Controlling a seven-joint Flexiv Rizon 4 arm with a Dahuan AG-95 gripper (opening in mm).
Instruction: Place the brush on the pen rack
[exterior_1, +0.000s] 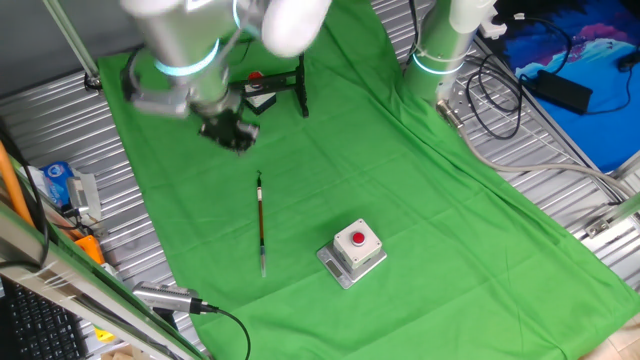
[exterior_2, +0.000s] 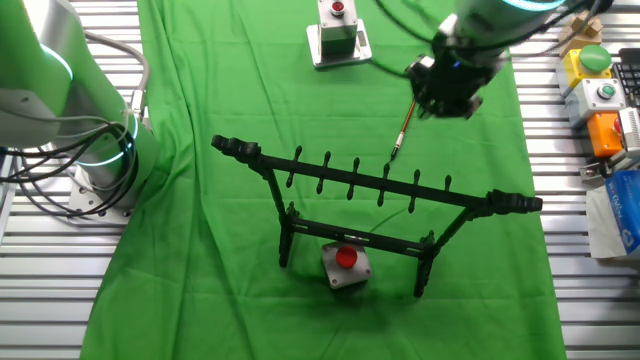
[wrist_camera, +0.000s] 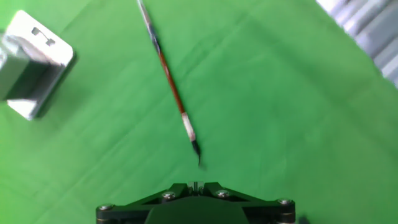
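While the brush (exterior_1: 261, 222) is seen flat on the green-covered bench (exterior_1: 420, 200) in one fixed view, the hand (exterior_1: 232, 133) is hung above it. From the other side, the pen rack (exterior_2: 375, 190) is empty-notched. Hand view: brush just ahead; finger state can't be told.

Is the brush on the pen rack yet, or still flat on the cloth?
Flat on the green cloth: the brush lies clear of the pen rack, ungripped, below the gripper.

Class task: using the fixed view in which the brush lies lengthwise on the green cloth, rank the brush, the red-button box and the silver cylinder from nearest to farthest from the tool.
1. brush, just below the tool
2. red-button box, lower right
3. silver cylinder, bottom left edge
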